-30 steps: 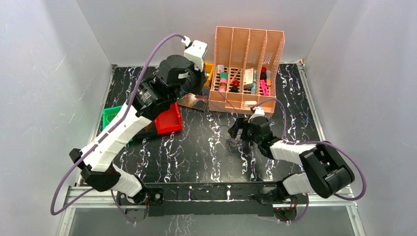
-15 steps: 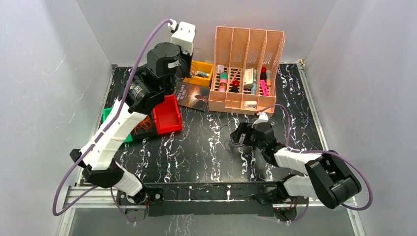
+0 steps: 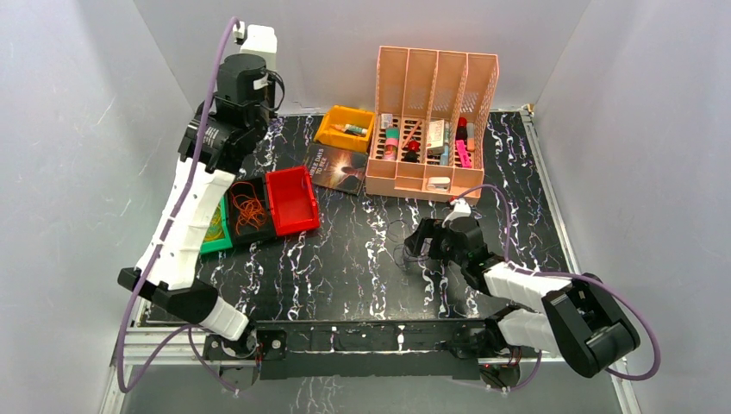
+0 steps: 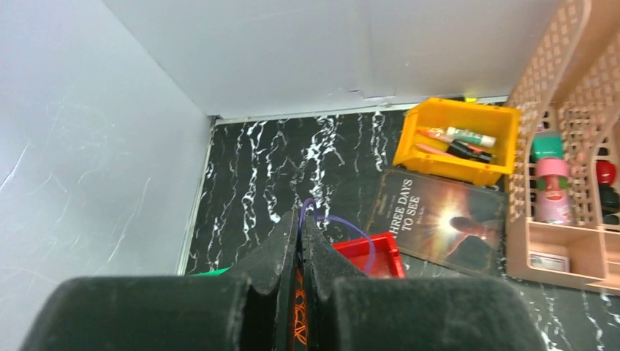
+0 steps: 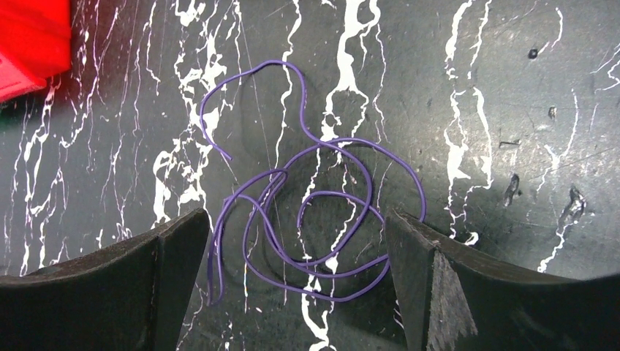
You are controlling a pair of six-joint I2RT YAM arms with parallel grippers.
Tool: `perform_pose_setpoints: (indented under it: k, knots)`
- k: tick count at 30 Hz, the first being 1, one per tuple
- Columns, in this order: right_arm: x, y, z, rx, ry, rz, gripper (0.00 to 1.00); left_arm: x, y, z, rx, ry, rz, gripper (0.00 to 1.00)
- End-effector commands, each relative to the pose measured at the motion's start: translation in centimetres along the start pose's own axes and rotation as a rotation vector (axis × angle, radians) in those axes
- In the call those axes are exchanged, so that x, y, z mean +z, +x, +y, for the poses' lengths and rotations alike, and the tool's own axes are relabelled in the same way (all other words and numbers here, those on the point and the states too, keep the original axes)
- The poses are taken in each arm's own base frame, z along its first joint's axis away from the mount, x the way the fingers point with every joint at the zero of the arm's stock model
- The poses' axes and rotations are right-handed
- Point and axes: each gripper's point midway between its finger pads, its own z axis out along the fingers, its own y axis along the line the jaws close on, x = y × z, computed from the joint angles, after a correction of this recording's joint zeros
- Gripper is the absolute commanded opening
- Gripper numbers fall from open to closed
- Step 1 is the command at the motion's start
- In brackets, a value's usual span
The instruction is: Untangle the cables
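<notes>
A dark purple cable (image 5: 314, 212) lies loosely coiled on the black marbled table. It shows faintly in the top view (image 3: 405, 253). My right gripper (image 5: 296, 227) hangs just above it, open, one finger at each side of the coil; it also shows in the top view (image 3: 420, 248). My left gripper (image 4: 301, 219) is raised high at the back left, also seen in the top view (image 3: 269, 86). It is shut on a thin purple cable loop (image 4: 363, 235) that sticks out past the fingertips. A bundle of orange cables (image 3: 250, 211) lies in a dark tray beside the red bin. A yellow cable shows in the green tray.
A pink slotted organiser (image 3: 435, 65) stands at the back with small items. A yellow bin (image 3: 331, 131) and a book (image 3: 338, 166) lie to its left. A red bin (image 3: 291, 200) and a green tray (image 3: 211, 233) sit at the left. Grey walls close in three sides.
My left arm has swung left and up from over the yellow bin to the back-left corner, uncovering the bin, book and orange cables. My right gripper has stayed over the purple coil.
</notes>
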Motion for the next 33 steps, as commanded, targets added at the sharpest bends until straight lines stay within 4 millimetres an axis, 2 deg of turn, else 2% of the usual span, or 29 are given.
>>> perform_pose_setpoints:
  k: [1,6,11,12,17,19,23,33]
  knots:
    - [-0.6,-0.4,0.7,-0.037,-0.031,-0.004,0.98,0.7,1.7,-0.1,-0.018,0.063,0.044,0.00]
    - [-1.0,-1.5,1.3,-0.054,-0.046,-0.027,0.98,2.2,3.3,-0.7,-0.009,0.075,0.089,0.00]
    - [-1.4,-2.5,1.8,-0.069,-0.052,-0.044,0.98,2.9,4.1,-0.5,-0.014,0.072,0.107,0.00]
    - [-1.8,-3.3,2.4,-0.079,-0.065,-0.064,0.98,3.2,4.6,-0.1,-0.015,0.064,0.120,0.00]
    - [-2.1,-3.9,3.5,-0.110,-0.117,-0.081,0.98,3.7,5.7,0.2,-0.021,0.058,0.136,0.00]
    - [-2.2,-5.6,4.9,-0.124,-0.156,-0.111,0.98,3.9,6.2,0.4,-0.020,0.053,0.144,0.00]
    - [-2.6,-6.2,6.1,-0.156,-0.208,-0.114,0.98,4.1,7.2,0.6,-0.021,0.055,0.167,0.00]
    - [-2.6,-6.2,6.2,-0.161,-0.211,-0.106,0.98,4.3,8.6,0.8,-0.033,0.055,0.194,0.00]
